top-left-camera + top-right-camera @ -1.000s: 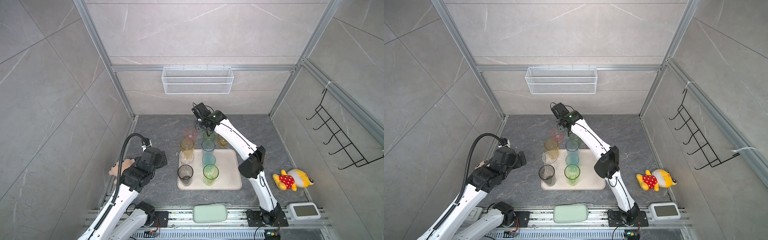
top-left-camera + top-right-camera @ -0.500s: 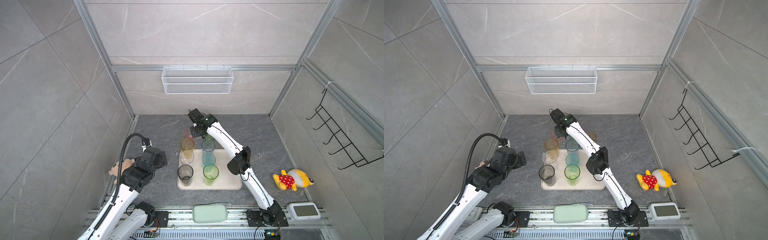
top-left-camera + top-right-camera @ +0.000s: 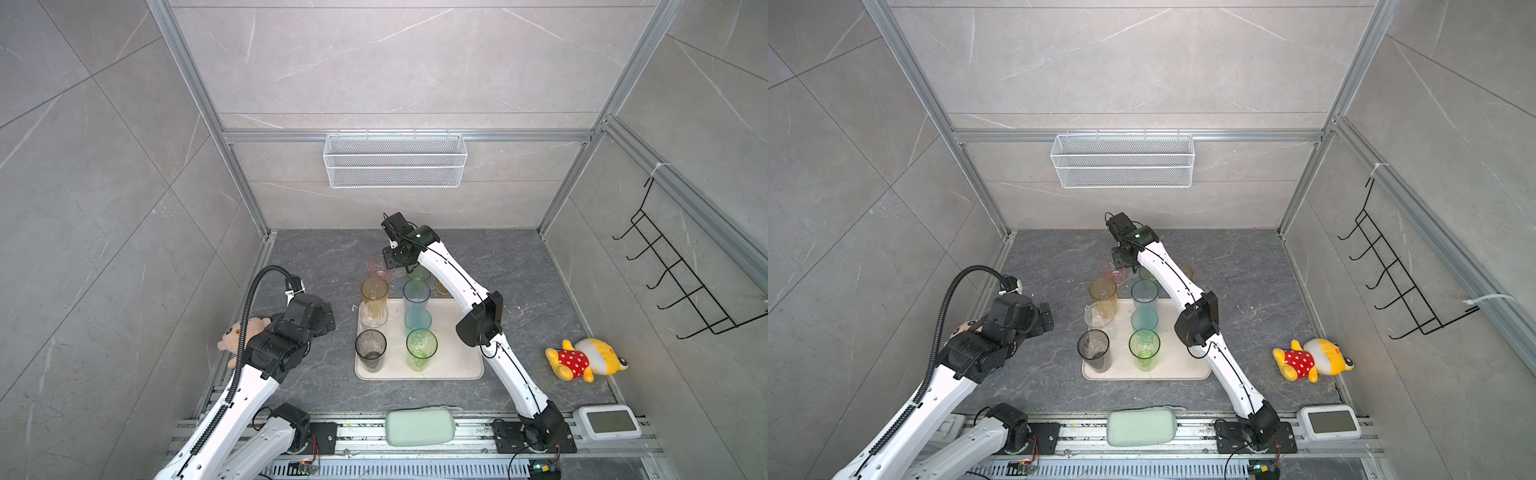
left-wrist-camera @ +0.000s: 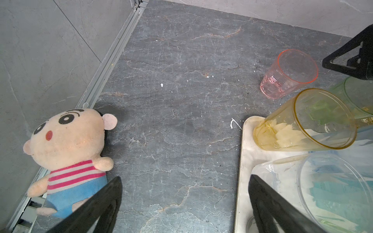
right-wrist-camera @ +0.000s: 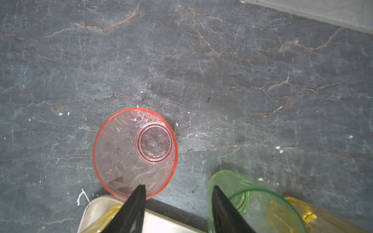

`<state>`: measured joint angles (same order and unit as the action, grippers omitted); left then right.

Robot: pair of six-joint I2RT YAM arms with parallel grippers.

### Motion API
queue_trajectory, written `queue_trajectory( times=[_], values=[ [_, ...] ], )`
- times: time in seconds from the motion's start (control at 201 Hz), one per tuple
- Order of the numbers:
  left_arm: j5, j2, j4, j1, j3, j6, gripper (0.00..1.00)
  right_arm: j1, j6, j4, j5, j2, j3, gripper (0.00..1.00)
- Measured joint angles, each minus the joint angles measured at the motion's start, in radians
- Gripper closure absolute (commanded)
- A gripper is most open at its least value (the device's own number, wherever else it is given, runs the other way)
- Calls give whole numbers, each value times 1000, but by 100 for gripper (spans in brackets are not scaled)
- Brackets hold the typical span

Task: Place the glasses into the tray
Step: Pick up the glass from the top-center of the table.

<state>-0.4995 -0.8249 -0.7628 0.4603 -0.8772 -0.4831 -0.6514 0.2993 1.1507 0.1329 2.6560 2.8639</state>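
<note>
The cream tray (image 3: 453, 353) holds several glasses: amber (image 3: 374, 291), clear (image 3: 373, 318), smoky grey (image 3: 370, 347), teal (image 3: 416, 293), pale blue (image 3: 417, 320) and green (image 3: 421, 347). Behind the tray, on the floor, stand a short pink glass (image 3: 379, 266), a short green one (image 3: 417, 272) and a short amber one (image 3: 441, 286) half hidden by the arm. My right gripper (image 5: 178, 193) hangs open above the bare gap between the pink glass (image 5: 129, 157) and the green glass (image 5: 252, 201), holding nothing. My left gripper (image 4: 184, 181) is open over the floor, left of the tray (image 4: 245, 161).
A plush doll (image 3: 239, 336) lies at the left wall and a yellow plush toy (image 3: 586, 359) to the right. A green pad (image 3: 419, 426) and a white device (image 3: 606, 422) sit at the front rail. A wire basket (image 3: 395, 160) hangs on the back wall.
My right gripper has come down lower over the gap next to the pink glass. The left arm has stayed still.
</note>
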Motion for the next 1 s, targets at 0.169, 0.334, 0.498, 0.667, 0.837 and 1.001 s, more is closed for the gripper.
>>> queue_trajectory(
  times=[0.169, 0.334, 0.498, 0.667, 0.837, 1.001],
  values=[
    [-7, -5, 0, 0, 0, 0, 3, 6, 0, -27, -24, 13, 0, 45],
    [-16, -6, 0, 0, 0, 0, 3, 8, 0, -48, -34, 26, 0, 45],
    [-19, -6, 0, 0, 0, 0, 3, 10, -1, -56, -34, 38, 0, 46],
    [-19, -6, 0, 0, 0, 0, 3, 11, -1, -65, -33, 42, 0, 46],
    [-19, -6, 0, 0, 0, 0, 3, 11, -1, -92, -35, 47, 0, 48],
    [-19, -6, 0, 0, 0, 0, 3, 12, -1, -106, -37, 55, 0, 50]
  ],
)
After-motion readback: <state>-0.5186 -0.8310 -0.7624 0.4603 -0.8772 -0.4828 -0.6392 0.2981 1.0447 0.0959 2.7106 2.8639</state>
